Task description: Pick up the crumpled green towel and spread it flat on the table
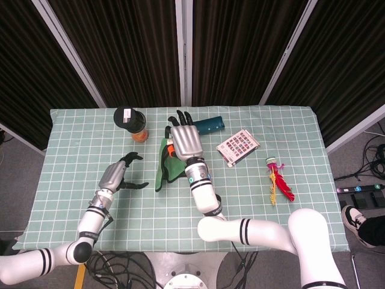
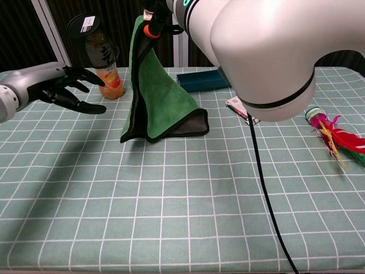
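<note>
At the left, the left hand (image 2: 60, 88) hovers above the checked tablecloth (image 2: 171, 217), its forearm reaching in from the near left edge; its dark fingers (image 2: 85, 107) are spread apart and hold nothing, the thumb low and the others fanned toward the middle of the table. In the head view the same left hand (image 1: 117, 176) sits just left of the green towel, apart from it. Behind it near the far edge stands a bottle (image 2: 102, 57) with a dark cap and orange contents. To the right of the hand, the green towel (image 2: 157, 97) hangs as a tall draped cone, its top corner lifted high and its dark-edged lower hem resting on the cloth. The right hand (image 1: 185, 141) grips that top corner from above, its back facing the head camera, fingers curled down around the fabric; its arm runs back toward the near edge of the table. Further right, a teal case (image 2: 199, 80) lies near the far edge, then a printed card box (image 1: 238, 146), and at the far right a feathered toy (image 2: 333, 134) in red and yellow.
</note>
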`<state>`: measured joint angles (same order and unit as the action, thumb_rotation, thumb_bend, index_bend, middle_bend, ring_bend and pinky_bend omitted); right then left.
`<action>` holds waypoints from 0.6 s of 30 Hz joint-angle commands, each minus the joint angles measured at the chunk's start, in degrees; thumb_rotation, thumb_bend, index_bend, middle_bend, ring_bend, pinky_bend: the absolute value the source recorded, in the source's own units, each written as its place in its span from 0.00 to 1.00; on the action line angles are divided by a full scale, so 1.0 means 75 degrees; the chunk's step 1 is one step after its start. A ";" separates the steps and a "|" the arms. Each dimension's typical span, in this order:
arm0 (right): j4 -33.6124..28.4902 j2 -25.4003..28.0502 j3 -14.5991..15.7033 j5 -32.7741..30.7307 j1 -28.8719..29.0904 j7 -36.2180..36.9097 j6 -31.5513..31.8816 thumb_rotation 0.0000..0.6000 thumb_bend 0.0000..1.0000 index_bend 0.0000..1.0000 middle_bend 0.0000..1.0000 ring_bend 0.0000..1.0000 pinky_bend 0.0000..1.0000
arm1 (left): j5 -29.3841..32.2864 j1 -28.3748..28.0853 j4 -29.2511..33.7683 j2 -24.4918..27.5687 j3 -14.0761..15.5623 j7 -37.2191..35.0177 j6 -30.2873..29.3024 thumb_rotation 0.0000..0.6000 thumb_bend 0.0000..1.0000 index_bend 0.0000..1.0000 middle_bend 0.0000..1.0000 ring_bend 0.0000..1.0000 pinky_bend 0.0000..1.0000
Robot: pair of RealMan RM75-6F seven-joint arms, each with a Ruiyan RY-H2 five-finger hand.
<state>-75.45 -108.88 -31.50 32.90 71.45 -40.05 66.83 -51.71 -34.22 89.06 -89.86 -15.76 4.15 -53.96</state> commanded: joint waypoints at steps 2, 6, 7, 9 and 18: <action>0.0261 -0.0187 -0.0118 -0.0043 0.0128 0.0030 0.0072 1.00 0.45 0.65 0.19 0.00 0.00 | 0.0578 -0.0321 0.0025 -0.0198 -0.0094 0.0521 0.0011 0.67 0.00 0.29 0.21 0.17 0.27; 0.0468 -0.0333 -0.0206 -0.0035 0.0236 0.0082 0.0065 1.00 0.46 0.65 0.19 0.00 0.00 | 0.0986 -0.0532 -0.0019 -0.0362 -0.0153 0.0839 -0.0038 0.66 0.00 0.29 0.21 0.17 0.27; 0.0501 -0.0355 -0.0214 -0.0021 0.0252 0.0095 0.0060 1.00 0.46 0.65 0.19 0.00 0.00 | 0.1043 -0.0561 -0.0001 -0.0385 -0.0171 0.0841 -0.0023 0.65 0.00 0.29 0.21 0.17 0.27; 0.0591 -0.0399 -0.0232 0.0017 0.0280 0.0123 0.0064 1.00 0.46 0.65 0.19 0.00 0.00 | 0.1145 -0.0622 0.0047 -0.0419 -0.0179 0.0867 0.0006 0.65 0.00 0.29 0.21 0.17 0.27; 0.0472 -0.0402 -0.0268 0.0106 0.0228 0.0216 0.0099 1.00 0.45 0.65 0.19 0.00 0.00 | 0.1469 -0.0955 -0.0459 -0.1070 -0.0070 0.1508 -0.0425 0.65 0.00 0.29 0.21 0.17 0.28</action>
<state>-71.61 -112.04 -33.59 33.53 73.33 -38.45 67.41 -41.30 -40.95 86.45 -97.02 -16.28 15.12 -56.49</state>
